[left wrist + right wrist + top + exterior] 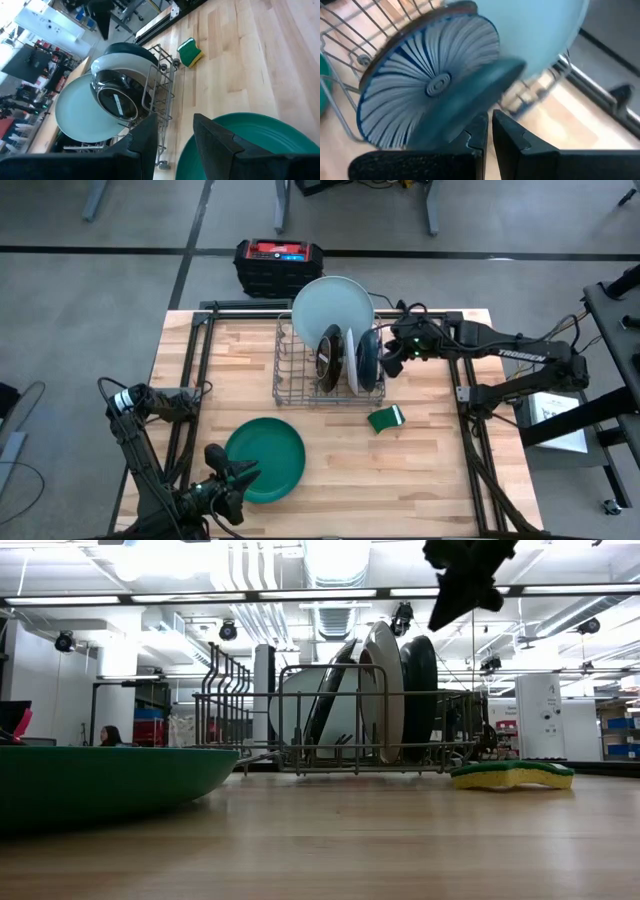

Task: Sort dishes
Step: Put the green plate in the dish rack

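Wooden table [440,470], right gripper [487,131] nearly closed beside dark teal plate [465,97]

A grey wire rack [328,370] stands on the far middle of the pale wooden counter [440,470]; just beside its near right corner lies a small green sponge [386,418] with a yellow underside, flat on the wood; beyond the counter's far edge a black box with a red top [281,262] sits on the grey floor [90,300]; in the room behind, a seated person [110,736] shows far off.
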Motion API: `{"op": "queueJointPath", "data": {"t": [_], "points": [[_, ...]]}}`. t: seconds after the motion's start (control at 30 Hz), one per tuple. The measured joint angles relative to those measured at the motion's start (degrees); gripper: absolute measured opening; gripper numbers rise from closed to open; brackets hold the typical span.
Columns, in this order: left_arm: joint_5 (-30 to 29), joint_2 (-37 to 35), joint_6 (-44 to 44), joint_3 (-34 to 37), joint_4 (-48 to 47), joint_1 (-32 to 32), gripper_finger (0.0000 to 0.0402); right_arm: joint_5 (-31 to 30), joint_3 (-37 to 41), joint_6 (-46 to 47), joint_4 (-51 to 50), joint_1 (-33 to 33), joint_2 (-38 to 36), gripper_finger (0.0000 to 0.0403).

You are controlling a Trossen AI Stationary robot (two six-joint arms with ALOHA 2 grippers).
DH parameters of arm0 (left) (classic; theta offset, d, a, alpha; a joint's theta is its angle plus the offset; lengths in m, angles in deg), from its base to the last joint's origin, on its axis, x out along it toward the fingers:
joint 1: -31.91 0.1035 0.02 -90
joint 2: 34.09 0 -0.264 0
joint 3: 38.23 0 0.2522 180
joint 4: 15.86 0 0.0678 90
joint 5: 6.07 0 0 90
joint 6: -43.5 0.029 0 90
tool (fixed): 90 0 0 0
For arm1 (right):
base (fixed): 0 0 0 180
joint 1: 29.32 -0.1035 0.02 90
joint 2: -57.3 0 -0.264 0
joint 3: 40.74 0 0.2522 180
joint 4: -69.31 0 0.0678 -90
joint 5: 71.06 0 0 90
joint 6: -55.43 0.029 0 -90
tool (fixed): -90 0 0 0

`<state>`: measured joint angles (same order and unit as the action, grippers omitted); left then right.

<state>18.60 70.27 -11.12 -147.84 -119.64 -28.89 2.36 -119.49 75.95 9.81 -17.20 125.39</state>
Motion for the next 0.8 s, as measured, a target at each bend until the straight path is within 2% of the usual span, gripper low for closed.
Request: {"op": "queueJointPath", "data": {"t": [0.13, 0.2, 0.33, 0.4, 0.6, 0.8], "points": [[4.2, 0.0, -5.0, 0.0, 0.0, 0.0, 0.0116, -0.5, -2.9, 5.0, -9.9, -1.1, -0.5, 0.0018], [6.8, 0.0, -8.2, 0.0, 0.0, 0.0, 0.0116, -2.5, -2.9, 7.6, -13.2, -2.8, -1.1, 0.0018], [8.8, 0.0, -16.0, 0.3, 0.0, 0.0, 0.0116, -4.1, -0.9, 14.0, -16.2, -7.8, -2.6, 0.0018], [12.8, 0.0, -21.5, 1.2, 0.0, 0.0, 0.0116, -4.2, 0.4, 17.8, -16.5, -11.6, -3.0, 0.0018], [23.5, 0.1, -31.1, 7.9, 2.7, -0.7, 0.0116, -4.4, 5.5, 28.2, -11.0, -24.5, -2.2, 0.0018], [27.8, 0.2, -28.2, 15.1, 10.7, -1.2, 0.0116, -4.4, 10.0, 35.8, 2.8, -35.6, 1.0, 0.0018]]}}
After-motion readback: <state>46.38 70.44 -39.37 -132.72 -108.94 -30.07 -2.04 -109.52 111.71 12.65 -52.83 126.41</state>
